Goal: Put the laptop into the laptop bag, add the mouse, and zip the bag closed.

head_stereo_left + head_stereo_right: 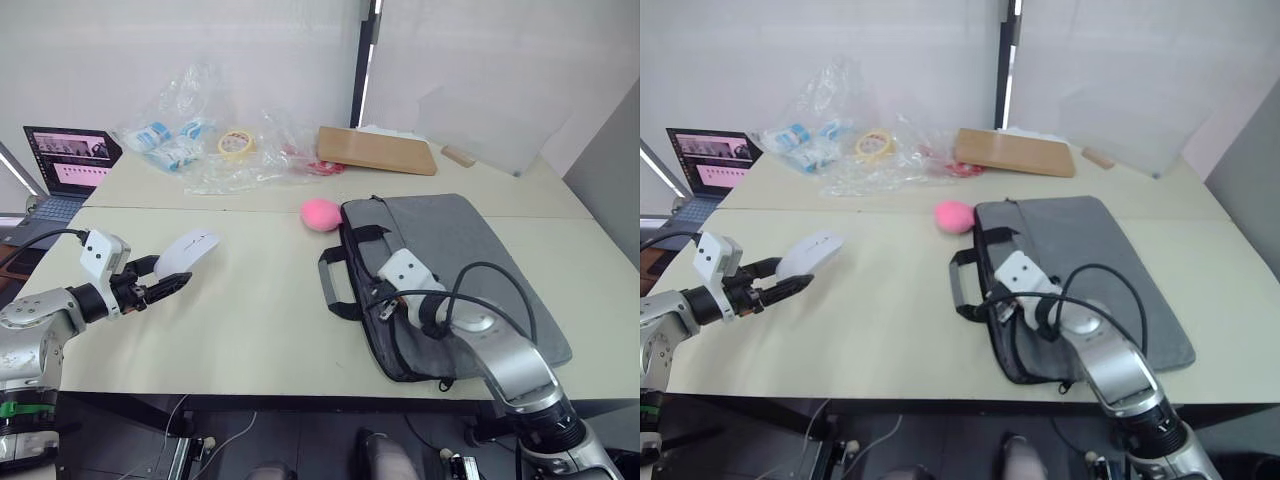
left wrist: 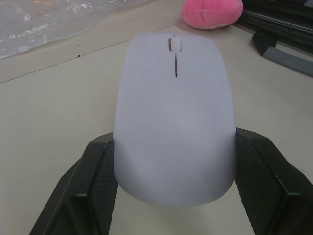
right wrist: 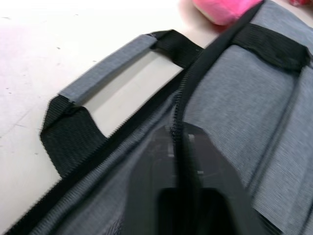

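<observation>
Now one mouse point(image 2: 174, 117) sits clamped in the left claw point(image 1: 165, 283); right claw point(image 3: 183, 171) pinches the one laptop bag point(image 1: 470, 250).

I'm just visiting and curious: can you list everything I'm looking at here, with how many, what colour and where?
mouse: one, white, on the table's left part, between the left gripper's fingers.
laptop bag: one, grey with black handles, flat on the right part.
pink ball: one, beside the bag's far left corner.
small laptop: one, dark, screen lit, far left.
plastic bags: clear, a heap, at the back.
tape roll: one, yellowish, among the plastic.
board: one, brown, at the back.
table: cream.
left gripper: black fingers astride the mouse.
right gripper: black, closed on the bag's zipper edge.
</observation>
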Robot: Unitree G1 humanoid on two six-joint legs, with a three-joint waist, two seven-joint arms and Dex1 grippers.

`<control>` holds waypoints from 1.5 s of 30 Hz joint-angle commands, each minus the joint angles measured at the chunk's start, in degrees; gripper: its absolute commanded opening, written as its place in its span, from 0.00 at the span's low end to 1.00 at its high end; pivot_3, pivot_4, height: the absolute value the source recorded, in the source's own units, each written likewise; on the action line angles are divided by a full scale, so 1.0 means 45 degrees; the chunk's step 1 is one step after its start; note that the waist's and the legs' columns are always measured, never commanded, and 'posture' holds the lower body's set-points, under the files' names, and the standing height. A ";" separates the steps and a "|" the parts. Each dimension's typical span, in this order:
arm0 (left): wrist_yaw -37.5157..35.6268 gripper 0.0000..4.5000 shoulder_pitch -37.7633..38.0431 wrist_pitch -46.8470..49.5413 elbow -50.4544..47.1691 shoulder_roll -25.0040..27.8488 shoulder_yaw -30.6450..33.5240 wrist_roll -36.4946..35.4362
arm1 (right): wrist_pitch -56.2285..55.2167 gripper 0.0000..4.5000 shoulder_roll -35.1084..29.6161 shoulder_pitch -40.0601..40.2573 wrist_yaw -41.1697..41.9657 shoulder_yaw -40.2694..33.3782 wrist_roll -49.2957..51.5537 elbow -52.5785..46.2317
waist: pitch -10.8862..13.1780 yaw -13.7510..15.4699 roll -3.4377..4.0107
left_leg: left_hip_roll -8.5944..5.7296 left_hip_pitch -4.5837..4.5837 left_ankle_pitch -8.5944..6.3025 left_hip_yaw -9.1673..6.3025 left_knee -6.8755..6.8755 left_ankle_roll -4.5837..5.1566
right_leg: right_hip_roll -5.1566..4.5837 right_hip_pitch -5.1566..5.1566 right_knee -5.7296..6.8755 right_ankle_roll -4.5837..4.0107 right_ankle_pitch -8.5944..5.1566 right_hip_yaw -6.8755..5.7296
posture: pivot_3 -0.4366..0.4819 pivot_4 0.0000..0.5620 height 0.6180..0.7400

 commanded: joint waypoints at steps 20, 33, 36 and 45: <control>-0.1250 0.62 -0.2691 -0.0020 -0.1920 -0.2045 -0.4154 0.0451 | 0.5826 0.01 0.2059 -0.3102 0.1549 -0.6585 0.9517 0.0037 | 0.0000 -0.0186 -0.0001 | 0.0029 0.0007 -0.0006 -0.0009 0.0001 0.0013 | 0.0014 0.0004 0.0003 -0.0015 0.0010 0.0031 | 0.48 0.27 1.00; -0.0211 0.62 -0.4254 -0.0476 -0.0988 -0.4669 -0.6443 0.2331 | 0.6366 0.01 0.3453 -0.3294 -0.0852 -0.6905 1.1990 -0.0493 | 0.0000 -0.0272 -0.0001 | 0.0026 0.0000 -0.0008 -0.0065 0.0003 0.0019 | 0.0010 -0.0002 0.0008 -0.0013 0.0012 0.0064 | 0.48 0.27 1.00; 0.0130 0.62 -0.4465 -0.0575 -0.0724 -0.5356 -0.6757 0.2620 | 0.6285 0.01 0.3588 -0.3292 -0.1357 -0.6963 1.2591 -0.0490 | 0.0000 -0.0275 -0.0001 | 0.0028 0.0004 -0.0012 -0.0068 0.0004 0.0026 | 0.0011 -0.0002 0.0006 -0.0013 0.0013 0.0064 | 0.48 0.27 1.00; 0.0702 0.62 -0.5310 -0.0941 0.1272 -0.7241 -0.7413 0.3395 | 0.6073 0.01 0.3409 -0.3277 -0.2453 -0.6995 1.4102 -0.0400 | -0.0001 -0.0240 -0.0001 | 0.0023 -0.0002 -0.0016 -0.0060 0.0009 0.0039 | 0.0010 -0.0002 0.0007 -0.0011 0.0014 0.0069 | 0.48 0.27 1.00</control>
